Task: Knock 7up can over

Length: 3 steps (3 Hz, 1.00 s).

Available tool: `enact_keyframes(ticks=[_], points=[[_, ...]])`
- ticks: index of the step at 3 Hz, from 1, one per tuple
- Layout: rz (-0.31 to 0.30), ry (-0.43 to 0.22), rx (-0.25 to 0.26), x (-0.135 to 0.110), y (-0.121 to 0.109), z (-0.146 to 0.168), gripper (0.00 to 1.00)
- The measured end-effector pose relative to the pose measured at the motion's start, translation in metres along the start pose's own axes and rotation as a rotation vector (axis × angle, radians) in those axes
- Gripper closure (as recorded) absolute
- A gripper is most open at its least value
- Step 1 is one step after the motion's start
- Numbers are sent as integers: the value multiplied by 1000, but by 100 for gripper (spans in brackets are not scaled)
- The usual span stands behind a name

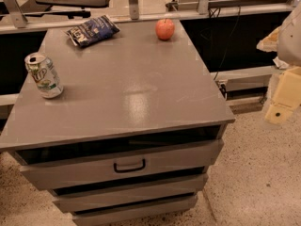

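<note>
- The 7up can [43,75] stands upright at about 9 o'clock on the grey drawer cabinet [141,98], close to its left edge.
- The gripper [284,95] hangs off the cabinet at 3 o'clock, well apart from the can; it is fully open.
- A dark blue snack bag [92,30] lies at 11 o'clock and a red apple [165,29] at 1 o'clock, both away from the can.
- The can is probably light, thin-walled and smooth, so it should tip easily.
- No grasp seems needed: a push high on its side, near the rim, is likelier to topple it than slide it.
- Once down it may roll off the nearby edge.
</note>
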<state>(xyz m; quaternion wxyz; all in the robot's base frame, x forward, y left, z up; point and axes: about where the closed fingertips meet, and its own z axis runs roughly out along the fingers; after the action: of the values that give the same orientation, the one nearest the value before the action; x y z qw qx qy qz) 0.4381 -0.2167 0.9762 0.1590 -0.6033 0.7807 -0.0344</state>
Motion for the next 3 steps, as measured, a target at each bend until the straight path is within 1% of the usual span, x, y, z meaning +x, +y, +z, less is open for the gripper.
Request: enact_keyframes(ticks=[1, 2, 3], points=[[0, 0, 0, 0, 0, 0, 0], [10, -97, 3, -21, -7, 13, 0], [10, -266, -9, -78, -20, 41, 0]])
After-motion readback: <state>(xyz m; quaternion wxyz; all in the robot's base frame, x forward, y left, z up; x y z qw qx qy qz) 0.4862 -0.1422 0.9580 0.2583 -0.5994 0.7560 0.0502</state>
